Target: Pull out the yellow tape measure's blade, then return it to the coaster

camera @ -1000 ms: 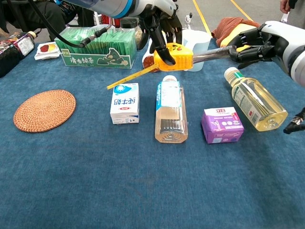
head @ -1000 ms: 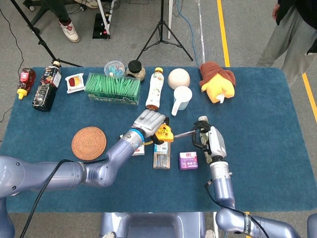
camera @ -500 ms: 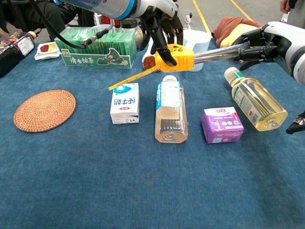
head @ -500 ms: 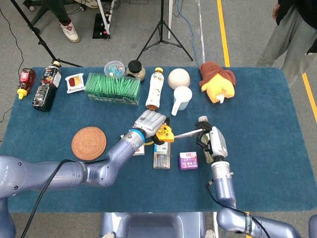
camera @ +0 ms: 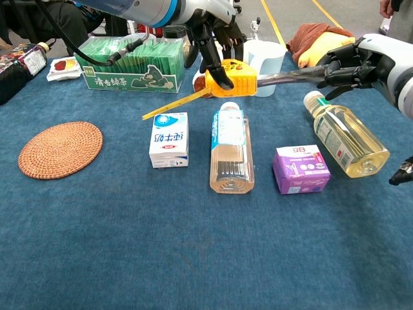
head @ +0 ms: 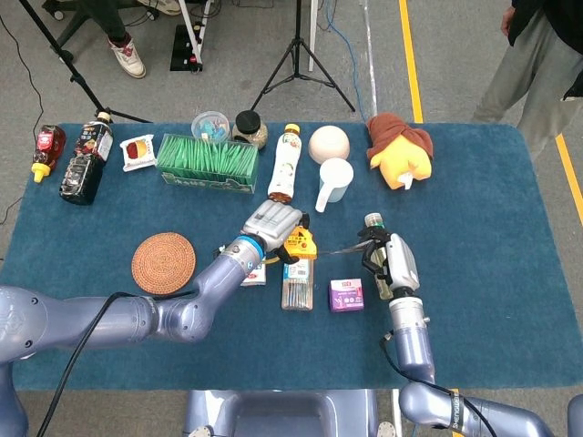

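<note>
The yellow tape measure (camera: 236, 73) (head: 300, 244) hangs above the table, gripped from above by my left hand (camera: 208, 33) (head: 271, 223). Its grey blade (camera: 288, 76) (head: 341, 249) runs out to the right, where my right hand (camera: 353, 60) (head: 377, 251) pinches its end. A thin yellow strip (camera: 173, 105) slants down to the left from the case. The round woven coaster (camera: 60, 150) (head: 164, 262) lies bare at the left of the blue cloth, well away from both hands.
Under the tape measure lie a milk carton (camera: 170, 139), a clear bottle (camera: 231, 150), a purple box (camera: 300, 169) and an oil bottle (camera: 345, 135). Behind stand a green tea box (camera: 132, 64), a white cup (camera: 264, 55) and a plush toy (camera: 316, 35).
My right hand has shifted slightly right with the blade end, so a little more blade shows. The left hand has edged the case slightly left.
</note>
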